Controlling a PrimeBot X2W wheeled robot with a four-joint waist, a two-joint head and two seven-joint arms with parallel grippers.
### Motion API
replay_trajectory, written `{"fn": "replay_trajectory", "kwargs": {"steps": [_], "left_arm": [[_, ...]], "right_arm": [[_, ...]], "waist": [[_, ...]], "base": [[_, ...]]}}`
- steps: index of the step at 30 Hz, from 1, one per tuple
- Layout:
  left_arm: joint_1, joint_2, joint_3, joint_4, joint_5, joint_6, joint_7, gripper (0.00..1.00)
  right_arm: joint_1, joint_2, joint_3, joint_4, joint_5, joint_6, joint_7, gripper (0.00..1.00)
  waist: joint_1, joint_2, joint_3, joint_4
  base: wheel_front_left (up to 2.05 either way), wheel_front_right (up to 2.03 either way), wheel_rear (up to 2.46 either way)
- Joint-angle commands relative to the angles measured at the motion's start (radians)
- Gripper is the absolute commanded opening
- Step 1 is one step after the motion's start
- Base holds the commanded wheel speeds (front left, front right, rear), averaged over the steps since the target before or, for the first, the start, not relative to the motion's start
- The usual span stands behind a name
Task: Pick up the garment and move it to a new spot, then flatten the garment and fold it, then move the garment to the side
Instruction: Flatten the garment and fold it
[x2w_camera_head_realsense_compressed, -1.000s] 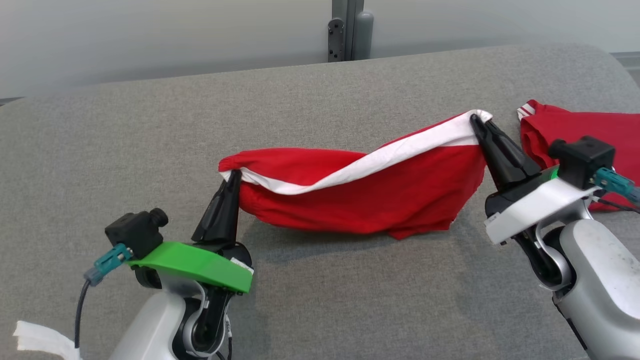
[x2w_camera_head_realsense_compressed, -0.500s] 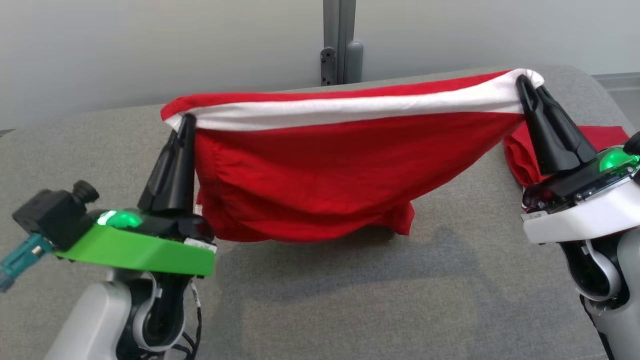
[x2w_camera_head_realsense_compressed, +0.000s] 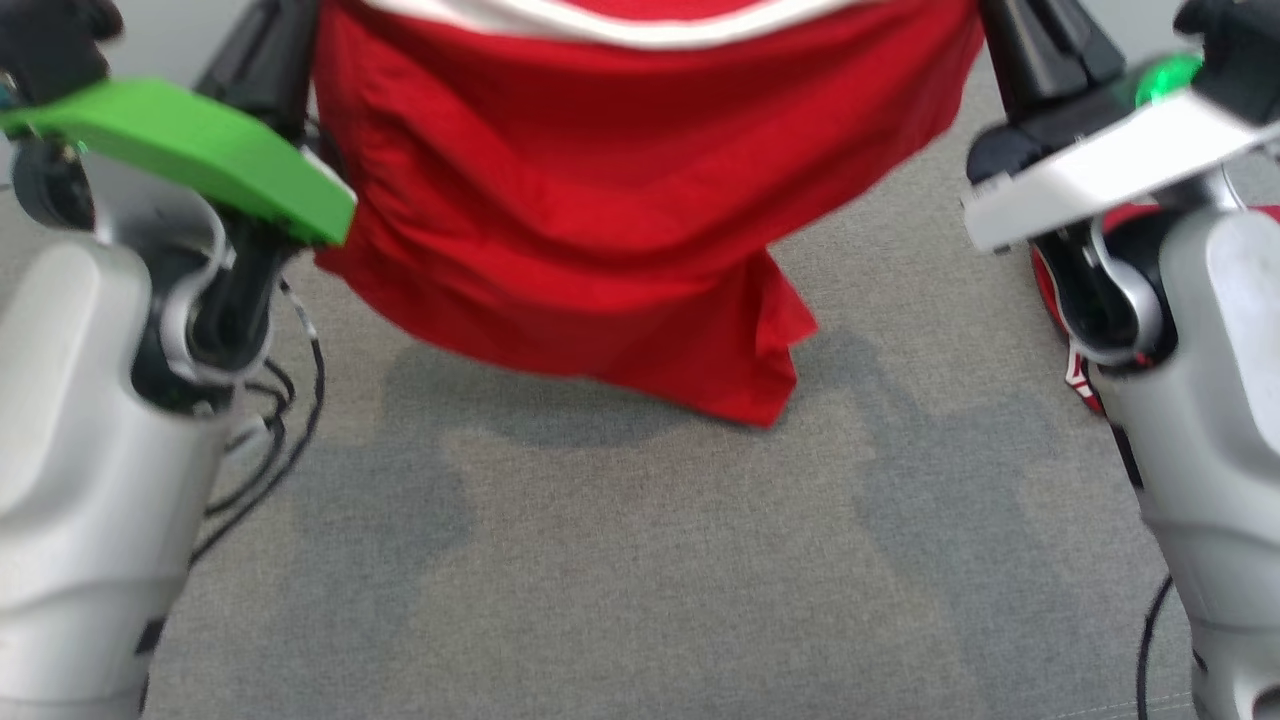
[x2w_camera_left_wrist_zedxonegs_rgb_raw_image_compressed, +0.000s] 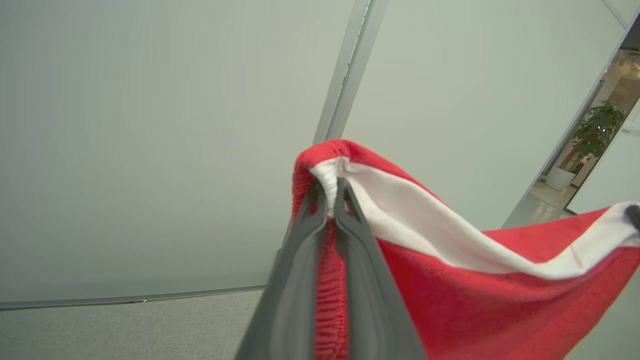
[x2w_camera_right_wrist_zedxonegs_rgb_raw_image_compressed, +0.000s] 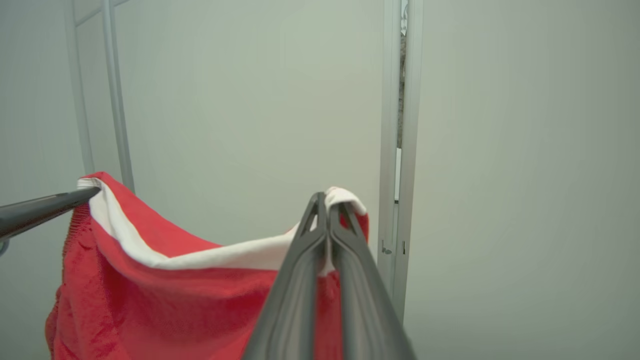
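1. red garment (x2w_camera_head_realsense_compressed: 600, 200) hangs spread between two grippers, one top corner in each, its white band (x2w_camera_left_wrist_zedxonegs_rgb_raw_image_compressed: 425, 225) running along the upper edge.
2. left gripper (x2w_camera_left_wrist_zedxonegs_rgb_raw_image_compressed: 330, 187) is clenched on the gathered red-and-white corner; cloth is pinched between its two dark fingers.
3. right gripper (x2w_camera_right_wrist_zedxonegs_rgb_raw_image_compressed: 328, 200) is likewise clamped on the opposite corner, white band folded over its tips.
4. the garment drapes above a grey upholstered surface (x2w_camera_head_realsense_compressed: 640, 560), toward its far side; the lowest corner dips closest to the grey fabric, and whether it touches cannot be told.
5. open room: the near and middle stretch of the grey surface, between the two pale forearms, lies bare apart from shadows.
6. toward the surface's right side, a second red garment (x2w_camera_head_realsense_compressed: 1046, 285) lies flat, mostly hidden behind the right arm.
7. toward its left side, dark cables (x2w_camera_head_realsense_compressed: 290, 400) loop down from the left arm.
8. count: two grippers, both gripping; two red garments, one held, one lying; one grey surface.
9. behind, the wrist views show a pale wall with a metal post (x2w_camera_right_wrist_zedxonegs_rgb_raw_image_compressed: 400, 125).
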Motion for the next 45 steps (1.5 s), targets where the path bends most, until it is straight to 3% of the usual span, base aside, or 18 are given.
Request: {"fn": "replay_trajectory", "kwargs": {"steps": [1,6,11,17,23,30,36,41,45], "left_arm": [[-0.083,-0.006,0.010,0.056,0.025,-0.008,-0.010,0.00],[-0.342,-0.031,0.035,0.265,0.090,-0.050,-0.117,0.00],[-0.481,-0.048,0.046,0.445,0.115,-0.113,-0.222,0.00],[-0.432,-0.064,0.052,0.643,0.093,-0.166,-0.297,0.00],[-0.340,-0.102,0.048,0.753,0.050,-0.225,-0.345,0.00],[-0.216,-0.101,0.011,0.686,0.019,-0.254,-0.384,0.00],[-0.051,-0.074,-0.003,0.525,-0.008,-0.253,-0.407,0.00],[0.143,-0.064,0.041,0.377,-0.013,-0.253,-0.414,0.00],[0.327,-0.103,0.118,0.238,0.034,-0.238,-0.414,0.00]], "right_arm": [[-0.088,0.024,0.013,0.055,-0.024,0.000,-0.038,0.00],[-0.367,0.123,0.007,0.298,-0.117,0.000,-0.208,0.00],[-0.510,0.192,0.014,0.467,-0.156,0.000,-0.272,0.00],[-0.441,0.206,0.087,0.564,-0.112,0.000,-0.282,0.00],[-0.296,0.207,0.098,0.538,-0.085,0.000,-0.282,0.00],[-0.131,0.166,0.078,0.403,-0.073,0.000,-0.282,0.00],[0.031,0.118,0.052,0.250,-0.053,0.000,-0.282,0.00],[0.183,0.092,0.039,0.132,-0.037,0.000,-0.282,0.00],[0.309,0.077,0.011,0.049,-0.023,0.000,-0.282,0.00]], "waist": [[0.0000,0.0000,0.075,-0.029],[0.0000,0.0000,0.154,-0.076],[0.0000,0.0000,0.246,-0.105],[0.0000,0.0000,0.344,-0.102],[0.0000,0.0000,0.379,-0.076],[0.0000,0.0000,0.346,-0.037],[0.0000,0.0000,0.291,-0.012],[0.0000,0.0000,0.236,-0.004],[0.0000,0.0000,0.183,0.004]], "base": [[0.00,0.00,0.00],[0.00,0.00,0.00],[0.00,0.00,0.00],[0.00,0.00,0.00],[0.00,0.00,0.00],[0.00,0.00,0.00],[0.00,0.00,0.00],[0.00,0.00,0.00],[0.00,0.00,0.00]]}}
